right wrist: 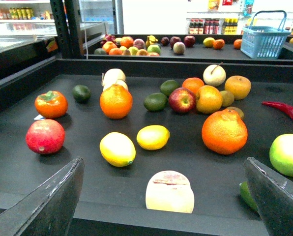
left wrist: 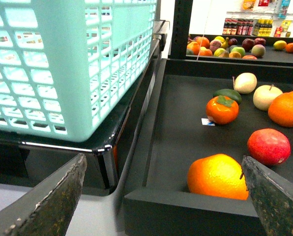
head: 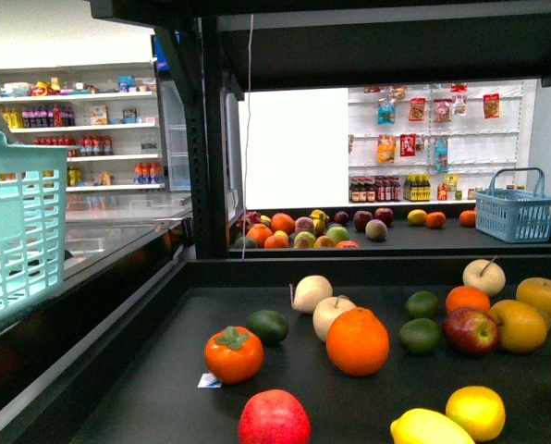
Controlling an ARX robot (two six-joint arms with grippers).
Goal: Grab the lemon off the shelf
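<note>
Dark, scuffed fingers point(right wrist: 48, 206) frame the right wrist view. How does that hand stand? (Student)

Right gripper point(right wrist: 163, 161): jaws wide apart, holding nothing, poised at the front edge of the shelf point(right wrist: 151, 69). Left gripper point(left wrist: 163, 157): also spread and empty, beside the teal basket point(left wrist: 63, 64), with an orange fruit point(left wrist: 218, 176) just ahead of it. (Tutor)

And the lemon? (Student)

Lemon point(right wrist: 117, 149): yellow oval with a small nub, lying on the black tray ahead of the right gripper, nearer one finger than the other and apart from both hands. In the front view the lemon point(head: 430, 428) lies at the near edge of the tray. (Tutor)

What could go wrong from here? (Student)

Three hazards, as a judgement:
(a) A second yellow fruit point(right wrist: 153, 137) lies just beside the lemon, and whether they touch cannot be told. A closing finger may wedge between them or take the wrong one.
(b) A pale domed piece point(right wrist: 169, 191) sits nearer the gripper, between the fingers. A straight advance would push it into the lemon.
(c) The lemon is rounded and loose on a flat tray. A glancing finger would likely roll it toward the red fruit point(right wrist: 44, 136).
An off-centre approach is the common cause of all three. (Tutor)
</note>
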